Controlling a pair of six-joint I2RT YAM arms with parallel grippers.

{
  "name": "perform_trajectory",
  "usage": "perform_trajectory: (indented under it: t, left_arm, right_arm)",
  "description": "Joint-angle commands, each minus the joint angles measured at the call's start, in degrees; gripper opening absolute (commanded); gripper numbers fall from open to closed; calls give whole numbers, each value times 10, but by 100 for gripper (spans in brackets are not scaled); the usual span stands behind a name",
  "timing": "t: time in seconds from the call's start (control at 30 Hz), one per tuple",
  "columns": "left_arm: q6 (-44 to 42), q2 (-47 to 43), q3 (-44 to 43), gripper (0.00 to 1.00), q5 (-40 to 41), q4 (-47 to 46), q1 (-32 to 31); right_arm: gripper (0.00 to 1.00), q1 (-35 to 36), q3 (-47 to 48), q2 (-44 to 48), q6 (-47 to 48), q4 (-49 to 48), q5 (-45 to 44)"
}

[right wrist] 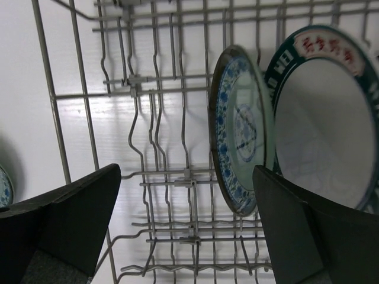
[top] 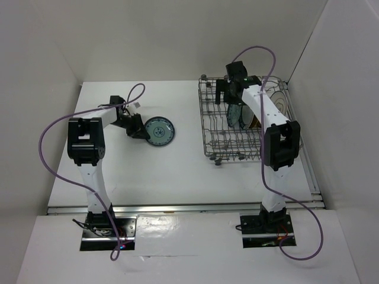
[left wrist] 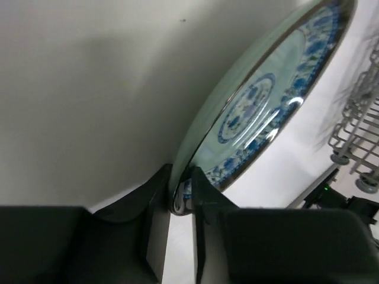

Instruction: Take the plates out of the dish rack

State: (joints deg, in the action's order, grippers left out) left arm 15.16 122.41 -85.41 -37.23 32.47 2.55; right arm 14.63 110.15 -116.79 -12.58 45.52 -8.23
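Left tool [left wrist: 180,195] sits narrow astride the rim of the teal plate [left wrist: 260,106], at nine o'clock from the rack [right wrist: 148,118]. I can't tell if it grips. Right tool [right wrist: 186,173] gapes wide.

- Top external view: the right arm [top: 267,115] lies across the dish rack [top: 213,121]. The racked plates [top: 237,115] show only in part, and their number cannot be determined.
- Left wrist view: the teal plate [left wrist: 266,100] is cut off at the top edge. Its lower rim sits between the left fingers [left wrist: 157,236]; contact cannot be determined.
- Right wrist view: the white plate with dark teal rim [right wrist: 323,130] is cut off at the right edge and partly behind the right finger [right wrist: 314,236]. The rim lettering is illegible.
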Motion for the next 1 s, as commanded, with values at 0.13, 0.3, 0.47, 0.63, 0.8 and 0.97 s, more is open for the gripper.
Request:
perform_trajectory:
  t: [0.13, 0.3, 0.47, 0.63, 0.8, 0.97]
  left_arm:
    - [-28, 31, -17, 58, 75, 51, 4]
    - [-34, 31, -41, 60, 96, 66, 4]
    - [-39, 0, -50, 60, 124, 80, 4]
    - [-57, -47, -56, 60, 168, 86, 4]
    - [-87, -94, -43, 60, 228, 91, 4]
    - [-100, -136, -30, 61, 258, 91, 4]
  right_arm:
    - [100, 4, 54, 69, 26, 8, -80]
    - [100, -3, 43, 69, 36, 20, -85]
    - [95, -14, 1, 55, 41, 1, -70]
    - [86, -20, -10, 35, 26, -5, -70]
    - [80, -25, -48, 35, 26, -49, -36]
    - [74, -25, -61, -4, 32, -75, -11]
